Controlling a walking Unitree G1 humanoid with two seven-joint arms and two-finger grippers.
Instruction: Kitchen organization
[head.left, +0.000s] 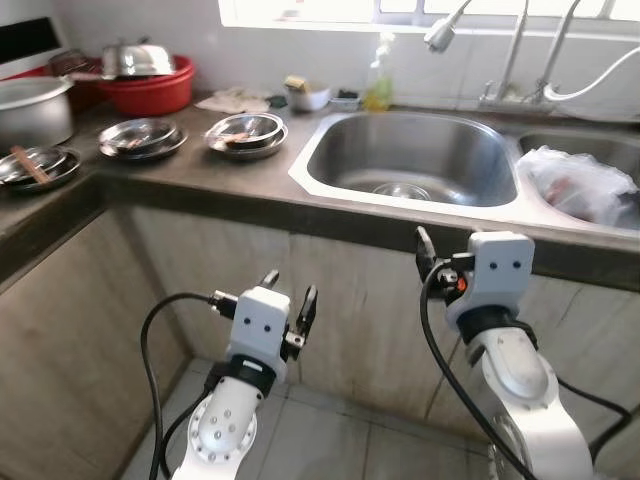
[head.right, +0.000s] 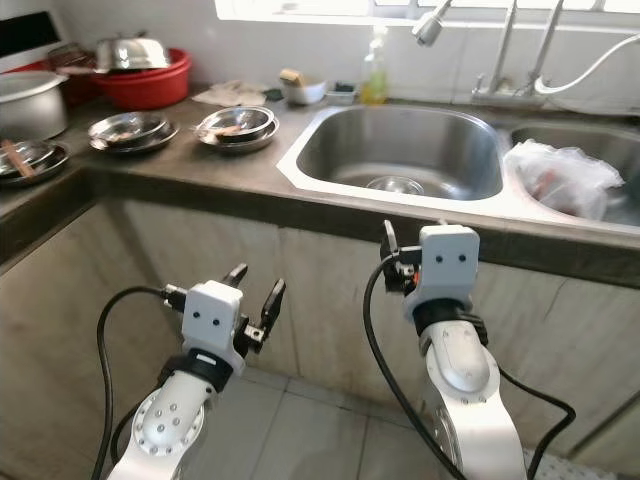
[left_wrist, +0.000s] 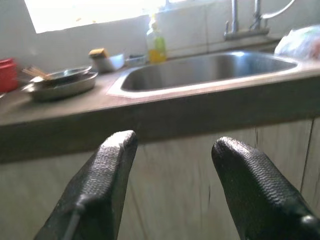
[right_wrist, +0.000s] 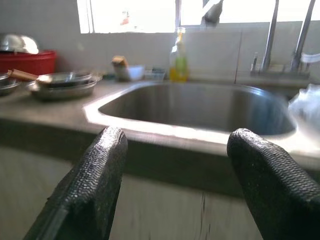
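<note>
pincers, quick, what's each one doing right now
Left pincer: open, holding nothing, in front of the counter.
Right pincer: open, holding nothing, raised near the counter edge before the sink.

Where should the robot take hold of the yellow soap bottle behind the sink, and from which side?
Probably the narrow neck of the soap bottle, taken from the front across the left sink basin. It stands upright against the back wall, so only the front is free, and the neck is slimmer than the body. Both grippers sit in front of the counter edge, jaws open.

Countertop (head.left: 200, 170) with steel plates (head.left: 246, 135)
</note>
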